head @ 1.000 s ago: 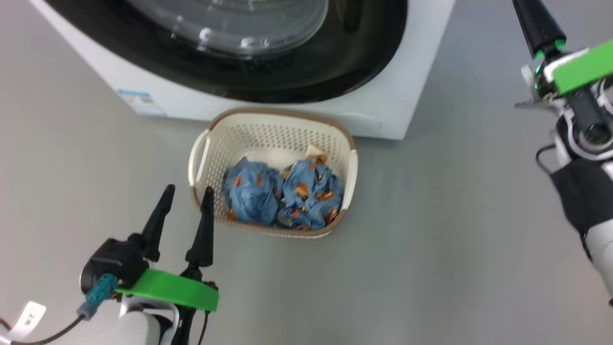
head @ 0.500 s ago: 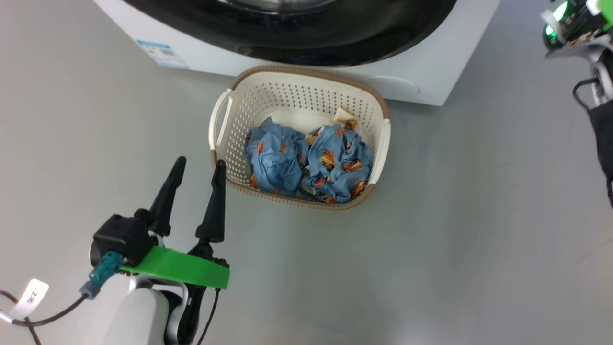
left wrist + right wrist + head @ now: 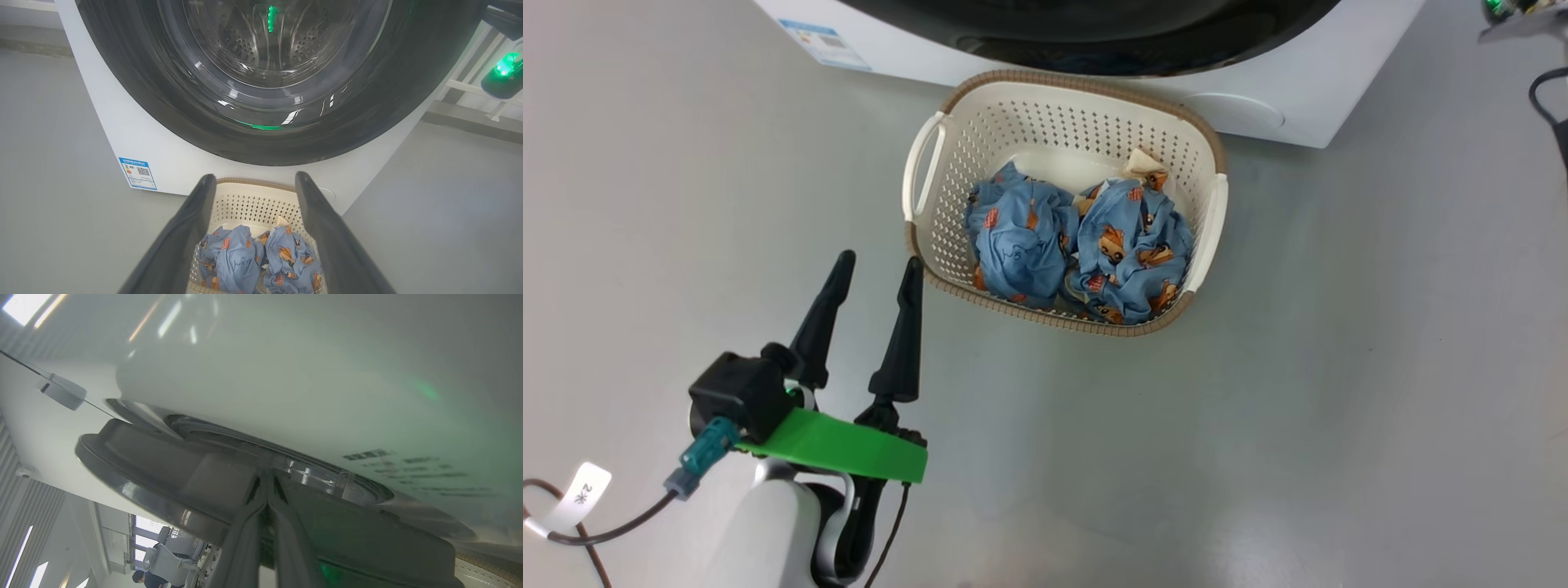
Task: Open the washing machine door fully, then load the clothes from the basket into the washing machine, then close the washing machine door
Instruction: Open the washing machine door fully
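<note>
The cream basket (image 3: 1086, 82) stands on the floor against the white washing machine (image 3: 1307, 106), under the black-rimmed washing machine door (image 3: 1094, 33). Blue printed clothes (image 3: 1078, 245) lie bunched inside it. My left gripper (image 3: 880, 261) is open and empty, its tips just left of the basket's near corner. In the left wrist view the left gripper (image 3: 255, 176) frames the basket (image 3: 253, 200) and clothes (image 3: 245, 261) below the door (image 3: 135, 81). My right gripper (image 3: 267, 477) is shut, its tips at the seam between the door's edge (image 3: 163, 465) and the white front (image 3: 286, 375). I cannot tell whether they touch it.
Grey floor (image 3: 1298, 408) spreads round the basket. A blue label (image 3: 825, 41) marks the machine's lower left corner. A bit of my right wrist (image 3: 1515, 16) shows at the head view's top right. Far behind the door's edge a person (image 3: 143, 575) sits in a chair.
The head view has tilted down, so the basket and machine sit higher and further right in it. The right gripper has passed out of its top right corner. My left gripper stays open.
</note>
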